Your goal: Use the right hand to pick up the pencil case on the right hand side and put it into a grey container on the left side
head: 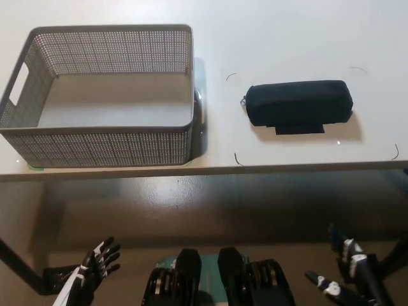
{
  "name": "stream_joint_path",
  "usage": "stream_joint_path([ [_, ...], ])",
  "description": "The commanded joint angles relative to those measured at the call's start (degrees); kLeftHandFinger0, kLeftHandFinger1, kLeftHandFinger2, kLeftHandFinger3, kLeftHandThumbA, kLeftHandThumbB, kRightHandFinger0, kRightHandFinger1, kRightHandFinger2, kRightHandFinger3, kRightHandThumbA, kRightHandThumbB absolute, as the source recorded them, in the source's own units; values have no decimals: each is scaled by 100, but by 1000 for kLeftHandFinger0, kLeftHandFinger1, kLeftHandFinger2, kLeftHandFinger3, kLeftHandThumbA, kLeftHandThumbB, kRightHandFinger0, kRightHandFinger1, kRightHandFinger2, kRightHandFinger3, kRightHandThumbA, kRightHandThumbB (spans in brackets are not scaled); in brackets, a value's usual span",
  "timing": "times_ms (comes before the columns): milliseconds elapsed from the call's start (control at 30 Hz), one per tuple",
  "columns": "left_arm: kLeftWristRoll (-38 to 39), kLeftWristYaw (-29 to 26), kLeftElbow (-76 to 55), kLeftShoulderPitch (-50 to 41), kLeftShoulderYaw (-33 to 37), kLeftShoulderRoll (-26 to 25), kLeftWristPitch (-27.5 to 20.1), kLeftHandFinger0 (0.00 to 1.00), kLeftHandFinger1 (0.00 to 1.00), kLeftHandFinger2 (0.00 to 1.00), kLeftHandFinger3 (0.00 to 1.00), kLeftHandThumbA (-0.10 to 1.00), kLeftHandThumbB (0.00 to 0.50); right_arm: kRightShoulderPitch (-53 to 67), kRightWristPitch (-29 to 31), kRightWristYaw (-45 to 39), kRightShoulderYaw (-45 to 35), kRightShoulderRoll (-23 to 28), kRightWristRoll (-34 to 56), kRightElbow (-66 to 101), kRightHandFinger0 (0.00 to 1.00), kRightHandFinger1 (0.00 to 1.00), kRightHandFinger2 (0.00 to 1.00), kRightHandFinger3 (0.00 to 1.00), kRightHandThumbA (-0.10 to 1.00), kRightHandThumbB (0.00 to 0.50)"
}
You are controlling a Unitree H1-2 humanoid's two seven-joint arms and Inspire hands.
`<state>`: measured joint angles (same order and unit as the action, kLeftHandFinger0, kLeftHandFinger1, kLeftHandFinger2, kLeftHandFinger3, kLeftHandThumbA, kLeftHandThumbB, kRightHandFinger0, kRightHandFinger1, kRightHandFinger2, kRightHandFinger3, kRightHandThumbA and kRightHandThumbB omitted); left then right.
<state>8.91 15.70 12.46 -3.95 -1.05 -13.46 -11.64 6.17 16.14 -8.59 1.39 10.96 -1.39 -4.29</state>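
A dark navy pencil case (pixel 299 104) lies flat on the white table, right of centre, its long side running left to right. The grey mesh container (pixel 127 145) stands on the table's left half and holds nothing. My black right hand (pixel 347 273) hangs low at the bottom right, below the table's front edge, fingers apart and holding nothing. Well away from the container, my left hand (pixel 94 269) rests at the bottom left, also below the table edge, fingers spread.
The white table (pixel 274 38) ends at a front edge running across the middle of the picture. Thin black corner marks (pixel 237 159) frame the spot around the pencil case. Brown floor lies below the edge.
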Motion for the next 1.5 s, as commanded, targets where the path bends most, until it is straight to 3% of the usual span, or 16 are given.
stream_joint_path([
  [0, 329, 448, -128, 104, -51, -250, -760, 1000, 1000, 1000, 1000, 1000, 321, 350, 167, 41, -337, 482, -514, 1966, 1000, 1000, 1000, 1000, 1000, 381],
  [267, 250, 473, -145, 123, -27, -291, -787, 1000, 1000, 1000, 1000, 1000, 312, 488, -572, 183, -764, 534, -1200, 3380, 1000, 1000, 1000, 1000, 1000, 462],
  [400, 226, 483, -111, 131, -25, -313, -755, 1000, 1000, 1000, 1000, 1000, 338, 137, -819, 181, -847, 445, -1658, 3712, 1000, 1000, 1000, 1000, 1000, 472],
  [500, 193, 484, -92, 110, -18, -316, -827, 1000, 1000, 1000, 1000, 1000, 325, -417, -1096, 98, -815, 517, -1842, 3641, 1000, 1000, 1000, 1000, 988, 500],
  [633, 222, 538, -64, 89, -1, -320, -802, 1000, 1000, 1000, 1000, 1000, 327, -1079, -1286, -20, -708, 652, -2167, 3334, 1000, 1000, 1000, 1000, 1000, 500],
  [700, 356, 603, -115, 42, -6, -313, -675, 1000, 1000, 1000, 1000, 1000, 356, -1567, -1502, -161, -578, 773, -2575, 3168, 1000, 1000, 1000, 1000, 1000, 500],
  [933, 414, 649, -112, -42, -39, -326, -646, 1000, 1000, 1000, 1000, 1000, 389, -3032, -2208, -678, -183, 1115, -3039, 2687, 1000, 1000, 1000, 1000, 954, 500],
  [1067, 355, 629, -28, -42, -48, -322, -802, 1000, 1000, 1000, 1000, 1000, 406, -3771, -2326, -928, 105, 1340, -3108, 2221, 1000, 1000, 1000, 1000, 901, 500],
  [1167, 323, 622, 56, -54, -62, -316, -938, 1000, 1000, 1000, 1000, 1000, 353, -4541, -2359, -1194, 481, 1474, -3158, 1481, 1000, 1000, 1000, 1000, 775, 500],
  [1267, 511, 697, 1, -119, -82, -291, -712, 1000, 1000, 1000, 1000, 1000, 399, -5139, -2325, -1382, 864, 1542, -3404, 811, 1000, 1000, 1000, 1000, 756, 500],
  [1467, 521, 695, 5, -208, -94, -262, -681, 1000, 1000, 1000, 1000, 1000, 419, -6079, -2401, -1533, 1554, 1447, -3829, -608, 1000, 1000, 1000, 1000, 738, 500],
])
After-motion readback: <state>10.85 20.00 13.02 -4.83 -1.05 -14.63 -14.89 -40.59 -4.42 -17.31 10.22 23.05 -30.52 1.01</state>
